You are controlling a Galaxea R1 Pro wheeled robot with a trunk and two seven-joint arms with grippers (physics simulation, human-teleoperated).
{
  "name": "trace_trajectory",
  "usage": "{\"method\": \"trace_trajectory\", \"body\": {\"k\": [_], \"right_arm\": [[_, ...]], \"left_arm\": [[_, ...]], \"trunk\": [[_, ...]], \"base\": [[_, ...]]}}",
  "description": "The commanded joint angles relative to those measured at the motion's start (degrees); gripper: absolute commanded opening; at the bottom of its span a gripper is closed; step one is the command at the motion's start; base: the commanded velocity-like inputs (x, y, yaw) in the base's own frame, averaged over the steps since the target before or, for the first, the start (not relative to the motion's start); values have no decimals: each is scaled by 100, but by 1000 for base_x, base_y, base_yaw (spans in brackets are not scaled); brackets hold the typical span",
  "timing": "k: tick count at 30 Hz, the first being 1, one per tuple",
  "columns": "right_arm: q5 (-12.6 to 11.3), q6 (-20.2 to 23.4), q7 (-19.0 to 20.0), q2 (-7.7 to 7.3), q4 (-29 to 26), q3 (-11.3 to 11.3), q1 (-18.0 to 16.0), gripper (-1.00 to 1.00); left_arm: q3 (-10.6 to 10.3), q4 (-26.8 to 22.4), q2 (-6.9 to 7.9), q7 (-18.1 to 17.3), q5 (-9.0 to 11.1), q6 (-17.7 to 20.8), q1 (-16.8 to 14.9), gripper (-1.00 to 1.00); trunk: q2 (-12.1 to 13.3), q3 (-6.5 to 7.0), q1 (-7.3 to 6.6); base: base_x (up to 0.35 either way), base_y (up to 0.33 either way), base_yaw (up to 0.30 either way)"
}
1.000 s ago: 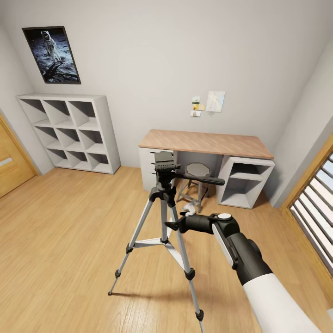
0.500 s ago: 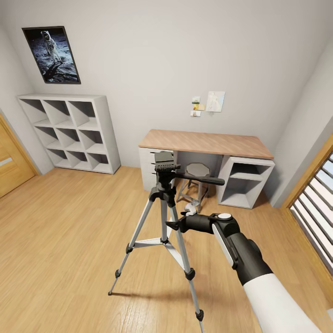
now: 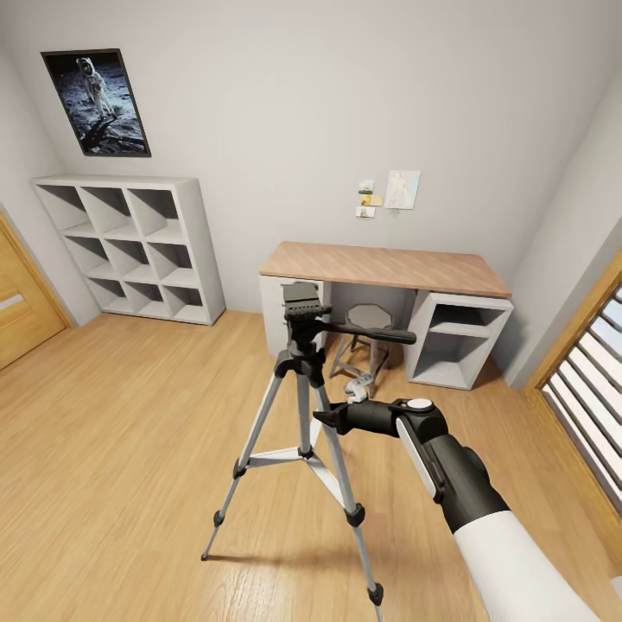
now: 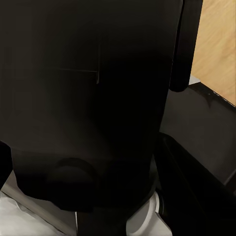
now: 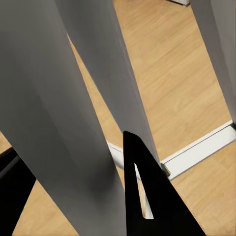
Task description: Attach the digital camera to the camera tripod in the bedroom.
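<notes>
The camera tripod [image 3: 303,363] stands on the wood floor in the middle of the bedroom, silver legs spread, black head [image 3: 302,304] and pan handle [image 3: 371,333] on top. My right gripper [image 3: 325,420] reaches in from the right at mid-height of a leg. In the right wrist view its black fingers [image 5: 147,196] straddle a grey tripod leg [image 5: 64,128] and appear closed on it. In the left wrist view a black boxy surface [image 4: 83,98] with a round bulge sits close beside one black finger [image 4: 183,49]. I cannot tell whether it is the digital camera.
A wood-topped desk [image 3: 384,266] with a stool [image 3: 367,333] under it stands behind the tripod. White cube shelves [image 3: 134,246] line the back left wall, a wooden door [image 3: 17,302] is at far left, and a slatted window [image 3: 596,389] is at right. The small white object [image 3: 356,389] seen by the stool is part of my right gripper.
The tripod has shifted a little: its head moved left and up in the picture, its feet slightly lower. My right gripper edged slightly right. The room has not shifted.
</notes>
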Motion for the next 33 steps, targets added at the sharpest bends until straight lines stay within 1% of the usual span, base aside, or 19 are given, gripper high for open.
{"method": "trace_trajectory", "body": {"k": [1, 7, 10, 12, 14, 16, 17, 19, 20, 22, 24, 25, 27, 28, 29, 30, 31, 32, 33], "right_arm": [[13, 33, 18, 0, -5, -6, -3, -100], [13, 21, 30, -29, 32, -7, -5, -100], [21, 18, 36, -50, 135, -7, -5, -100], [23, 18, 43, -54, 153, -7, -6, -100], [28, 17, 43, -57, 163, -7, -4, -100], [30, 17, 48, -59, 169, -7, -6, -100], [34, 17, 50, -59, 170, -7, -6, -100], [44, 17, 48, -59, 170, -7, -5, -100], [50, 17, 50, -59, 169, -9, -6, -100], [52, 17, 53, -59, 166, -12, -6, -100], [55, 17, 57, -63, 149, -15, -7, -100], [56, 17, 56, -64, 143, -15, -7, -100], [56, 23, 50, -66, 128, -16, -6, -100], [57, 24, 45, -65, 120, -13, -6, -100], [60, 25, 45, -65, 116, -11, -7, -100], [61, 25, 45, -65, 115, -10, -7, -100], [63, 26, 45, -63, 113, -9, -7, -100], [63, 26, 44, -64, 112, -9, -7, -100], [64, 26, 44, -65, 111, -10, -7, -100]], "left_arm": [[-49, -2, 2, 10, 36, 1, -4, -100], [-88, -52, 25, 94, -2, -270, -4, -100], [-111, -268, 238, 196, -40, -149, -31, -100], [-113, -416, 401, 211, -42, 314, -77, -100], [-108, -724, 721, 230, -42, 1281, -491, -100], [-97, -1526, 1339, 365, -44, 2672, -1840, -100], [-90, -1838, 1519, 521, -34, 3070, -2375, -100], [-83, -2158, 1635, 739, -21, 3457, -2924, -100], [-75, -2457, 1698, 1022, -10, 3841, -3452, -100], [-66, -2718, 1712, 1366, -3, 4190, -3956, -100], [83, -3105, 1552, 2315, 11, 4784, -5223, -100], [150, -3145, 1495, 2497, 13, 4853, -5478, -100], [531, -3290, 1266, 3135, 26, 5067, -6558, -100], [907, -3401, 1096, 3456, 105, 5345, -7531, -100], [1179, -3407, 956, 3592, 210, 5556, -8235, -100], [1308, -3368, 872, 3645, 268, 5632, -8583, -100], [1521, -3216, 676, 3730, 377, 5726, -9221, -100], [1599, -3124, 560, 3766, 419, 5759, -9494, -100], [1712, -2938, 298, 3829, 479, 5806, -9906, -100]], "trunk": [[-11, -11, 3], [-11, -11, 3], [-11, -11, 3], [-11, -11, 3], [-11, -11, 3], [-11, -11, 3], [-11, -11, 3], [-11, -11, 3], [-11, -11, 3], [-11, -11, 3], [-11, -11, 3], [-11, -11, 3], [-11, -11, 3], [-11, -11, 3], [-11, -11, 3], [-11, -11, 3], [-11, -11, 3], [-11, -11, 3], [-11, -11, 3]], "base": [[0, 0, 0], [0, 0, 0], [0, 0, 0], [0, 0, 0], [0, 0, 0], [0, 0, 0], [0, 0, 0], [0, 0, 0], [0, 0, 0], [0, 0, 0], [0, 0, 0], [0, 0, 0], [0, 0, 0], [0, 0, 0], [0, 0, 0], [0, 0, 0], [0, 0, 0], [0, 0, 0], [0, 0, 0]]}}
